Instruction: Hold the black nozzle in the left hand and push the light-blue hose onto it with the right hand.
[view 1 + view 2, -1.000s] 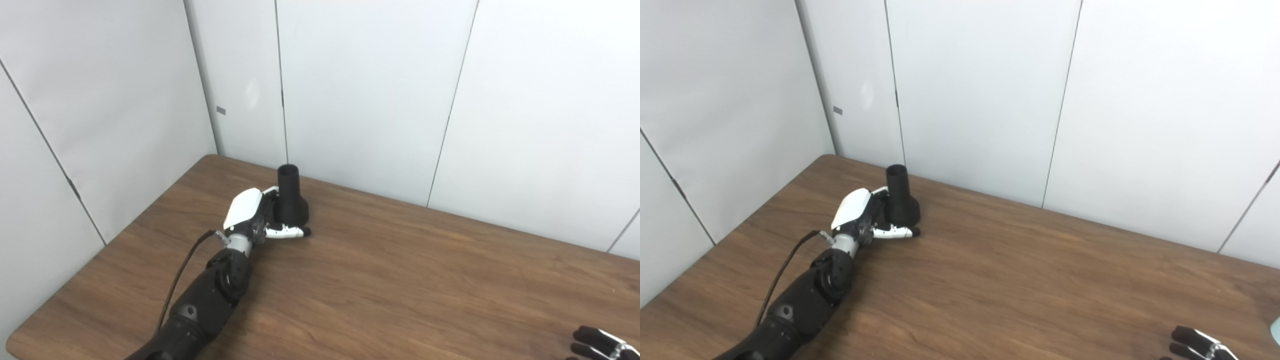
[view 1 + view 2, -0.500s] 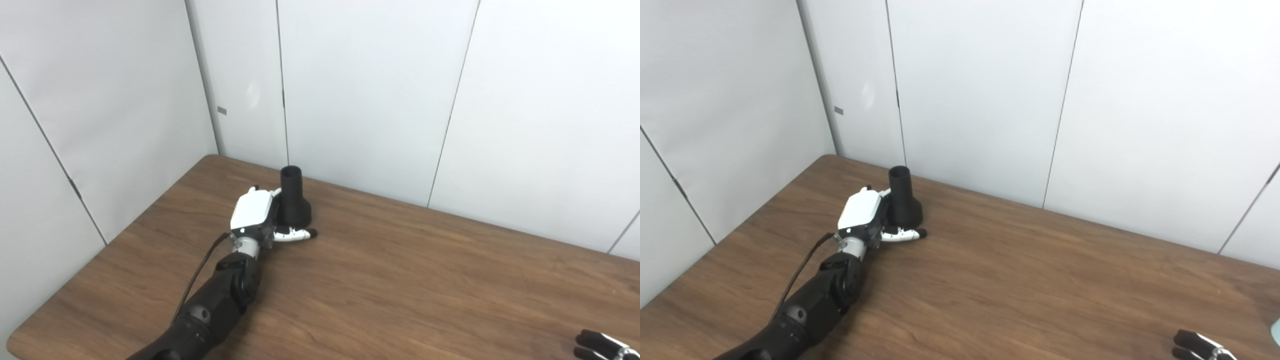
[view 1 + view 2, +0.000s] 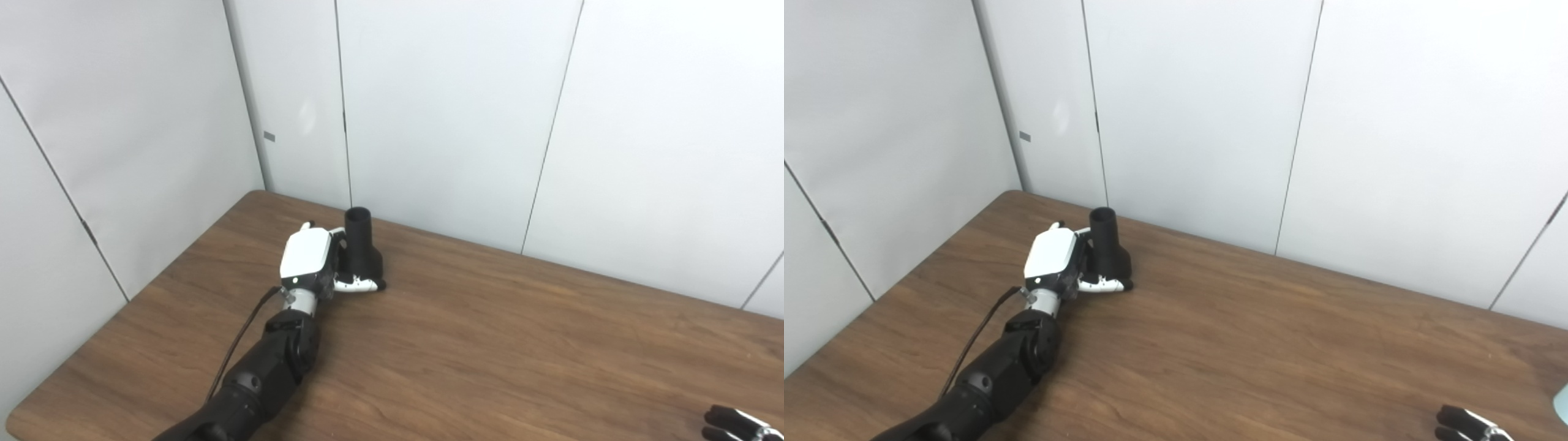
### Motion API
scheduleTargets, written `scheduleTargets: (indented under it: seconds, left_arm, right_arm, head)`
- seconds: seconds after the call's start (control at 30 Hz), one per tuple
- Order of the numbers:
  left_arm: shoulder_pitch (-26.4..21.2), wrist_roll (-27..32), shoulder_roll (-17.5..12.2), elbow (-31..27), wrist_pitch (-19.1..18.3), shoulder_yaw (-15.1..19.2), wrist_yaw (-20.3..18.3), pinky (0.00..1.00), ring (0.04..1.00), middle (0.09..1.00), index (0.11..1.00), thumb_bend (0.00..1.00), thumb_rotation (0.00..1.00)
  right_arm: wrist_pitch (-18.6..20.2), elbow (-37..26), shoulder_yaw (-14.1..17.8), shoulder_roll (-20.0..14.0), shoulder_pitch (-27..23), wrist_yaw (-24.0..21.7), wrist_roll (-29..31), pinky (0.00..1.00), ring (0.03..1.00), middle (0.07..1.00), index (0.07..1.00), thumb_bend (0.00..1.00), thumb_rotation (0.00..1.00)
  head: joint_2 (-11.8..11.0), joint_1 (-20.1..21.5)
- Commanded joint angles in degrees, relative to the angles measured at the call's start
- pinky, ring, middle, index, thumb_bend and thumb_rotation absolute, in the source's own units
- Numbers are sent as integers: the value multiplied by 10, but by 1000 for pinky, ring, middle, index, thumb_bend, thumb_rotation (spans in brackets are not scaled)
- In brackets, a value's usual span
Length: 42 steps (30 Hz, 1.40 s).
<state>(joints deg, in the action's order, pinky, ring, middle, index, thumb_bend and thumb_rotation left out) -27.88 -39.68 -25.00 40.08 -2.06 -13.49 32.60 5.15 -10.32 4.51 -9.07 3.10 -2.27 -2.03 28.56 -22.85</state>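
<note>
At far-left worktop corner: left robot hand [image 3: 309, 263] wrapped round flared base of upright black plastic nozzle [image 3: 361, 251], thumb in front | firm up grasp low, keep open neck clear and vertical | brown wooden worktop [image 3: 490, 343] | right robot hand [image 3: 732, 424] at bottom-right edge, open-or-closed cannot tell | light-blue hose [image 3: 1563, 404]: sliver at frame edge.

A brown wooden table [image 3: 490, 343] carries an upright black nozzle [image 3: 361, 248].
</note>
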Motion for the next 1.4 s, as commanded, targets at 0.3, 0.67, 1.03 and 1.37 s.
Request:
scheduleTargets:
  seconds: [0.3, 0.67, 1.03, 1.37]
  left_arm:
    - [54, -14, 31, 19, 31, -24, 25, 217, 271, 406, 513, 518, 0]
    - [70, -12, 28, 1, 61, -31, -11, 177, 220, 466, 487, 525, 0]
    - [76, -9, 23, -16, 65, -45, -80, 205, 262, 465, 487, 524, 0]
    - [97, -16, 10, -88, 76, -63, -125, 177, 227, 472, 483, 525, 0]
  right_arm:
    - [11, -26, 9, -12, 2, -1, 5, 621, 704, 715, 672, 226, 0]
    - [17, -33, 9, -12, 4, -4, 7, 623, 704, 716, 678, 231, 0]
    - [20, -39, 6, -10, 7, -5, 6, 622, 696, 708, 674, 240, 0]
    - [49, -91, -2, 8, 14, 7, -12, 616, 691, 701, 667, 225, 0]
  head:
    - [4, 1]
    - [7, 5]
    - [12, 11]
    - [51, 68]
